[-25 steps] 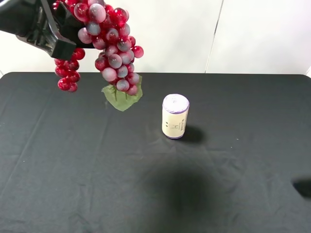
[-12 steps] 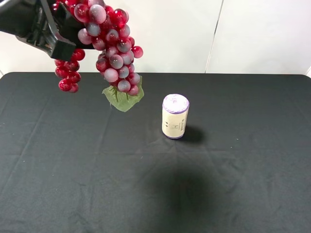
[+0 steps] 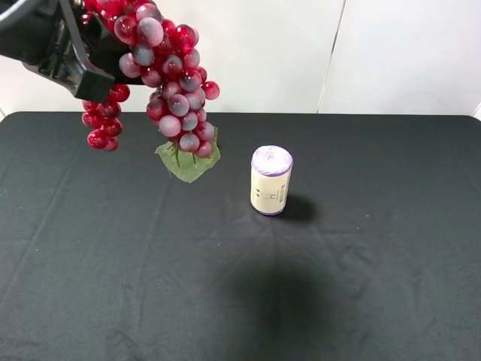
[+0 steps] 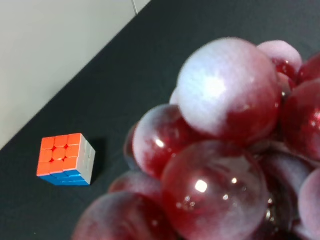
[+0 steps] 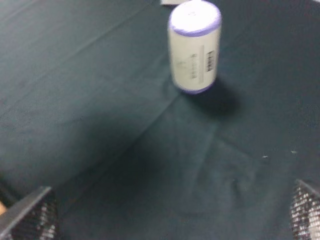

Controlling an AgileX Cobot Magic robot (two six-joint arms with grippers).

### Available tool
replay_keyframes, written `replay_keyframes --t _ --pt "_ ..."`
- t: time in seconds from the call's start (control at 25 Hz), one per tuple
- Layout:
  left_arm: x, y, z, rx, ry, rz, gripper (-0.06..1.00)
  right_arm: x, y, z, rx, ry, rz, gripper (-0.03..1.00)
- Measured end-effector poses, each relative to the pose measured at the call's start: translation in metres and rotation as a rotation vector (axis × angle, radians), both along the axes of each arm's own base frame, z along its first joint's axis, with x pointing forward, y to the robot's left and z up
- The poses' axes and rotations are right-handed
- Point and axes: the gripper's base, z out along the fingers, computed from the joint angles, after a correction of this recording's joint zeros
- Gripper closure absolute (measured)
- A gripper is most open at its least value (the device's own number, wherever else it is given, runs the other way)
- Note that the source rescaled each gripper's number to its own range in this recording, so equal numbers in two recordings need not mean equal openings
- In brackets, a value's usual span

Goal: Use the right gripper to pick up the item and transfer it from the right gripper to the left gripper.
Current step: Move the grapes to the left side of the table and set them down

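Exterior high view has the bunch of fake grapes (image 3: 173, 83) hanging in the air from the left end effector (image 3: 96, 66), above the far-left part of the desk (image 3: 376, 286) and touching nothing else. The end effector's black, angular fingers are closed into the top of the bunch, and it carries the whole weight. The grapes are round, glossy beads, some deep red and some frosted pale pink, packed into a tapering cluster. The cluster's long axis runs roughly vertical: its thick end is up at the fingers and its narrow end points down. A flat green leaf (image 3: 186, 162) with a toothed edge sits at that low tip. A smaller strand of dark-red beads droops on the other side of the fingers, further left in this view.

A wrinkled matte black cloth covers the desk. A cream cylinder with a purple top (image 3: 270, 180) stands upright near the middle, well apart from the grapes.

Left wrist view is filled with blurred, shiny grapes very close to the lens. Beyond them a colourful puzzle cube (image 4: 65, 160) rests on the cloth, its orange face up.

Right wrist view shows the right end effector (image 5: 167, 220) spread wide and holding nothing. Only its mesh-textured pads (image 5: 32, 217) show, at the frame's corners, with the cylinder beyond them.
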Motion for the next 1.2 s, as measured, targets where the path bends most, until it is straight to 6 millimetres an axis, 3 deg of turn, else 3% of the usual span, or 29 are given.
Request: replay_keyframes --t 0.44,0.88,1.2 --pt "-0.005 0.002 -0.006 0.038 0.079 -0.007 0.94 -0.008 -0.004 0.001 0.041 -0.056 -0.409 -0.03" --pt "0.007 0.042 -0.030 0.338 0.248 0.475 0.94 -0.008 -0.003 0.001 0.043 -0.054 -0.434 -0.03" --pt "0.034 0.034 -0.073 0.480 0.409 0.535 0.94 -0.008 -0.003 0.001 0.043 -0.054 -0.434 -0.03"
